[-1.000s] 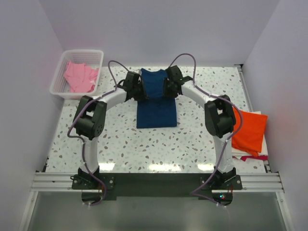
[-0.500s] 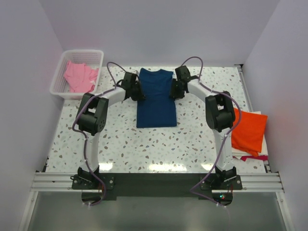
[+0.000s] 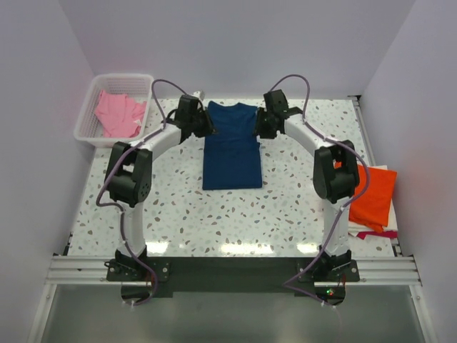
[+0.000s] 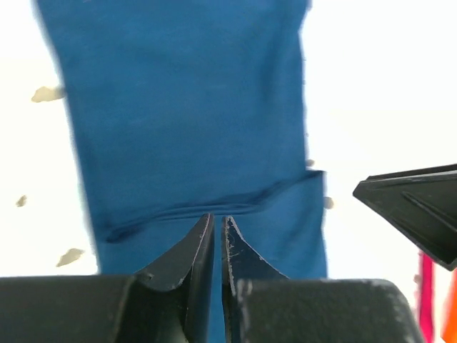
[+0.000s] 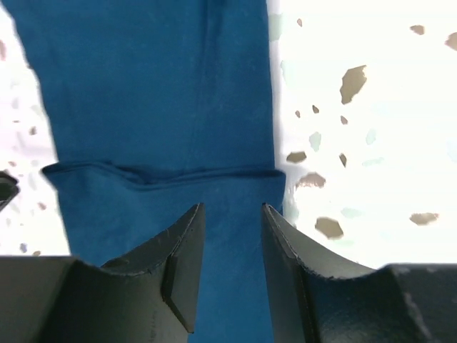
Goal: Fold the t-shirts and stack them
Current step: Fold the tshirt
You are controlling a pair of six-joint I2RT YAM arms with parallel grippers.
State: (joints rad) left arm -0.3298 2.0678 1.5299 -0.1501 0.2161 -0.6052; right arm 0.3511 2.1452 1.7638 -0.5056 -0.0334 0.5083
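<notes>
The navy blue t-shirt [image 3: 232, 150] lies on the table as a narrow lengthwise strip with a cross fold [image 4: 214, 207] near its middle; the fold also shows in the right wrist view [image 5: 164, 174]. My left gripper [image 3: 205, 128] hovers at the shirt's left edge near the far end, its jaws [image 4: 217, 216] shut and empty above the cloth. My right gripper [image 3: 259, 126] hovers at the right edge, jaws [image 5: 230, 206] open over the cloth. A pink t-shirt [image 3: 118, 114] lies in the basket. An orange t-shirt [image 3: 371, 193] lies folded at the right.
The white lattice basket [image 3: 91, 107] stands at the back left corner. Something pink [image 3: 375, 234] sticks out under the orange shirt at the table's right edge. The speckled table [image 3: 228, 214] runs in front of the navy shirt.
Both grippers have moved only a little, near the navy shirt's far end. The shirt's far half lies about as it did before.
</notes>
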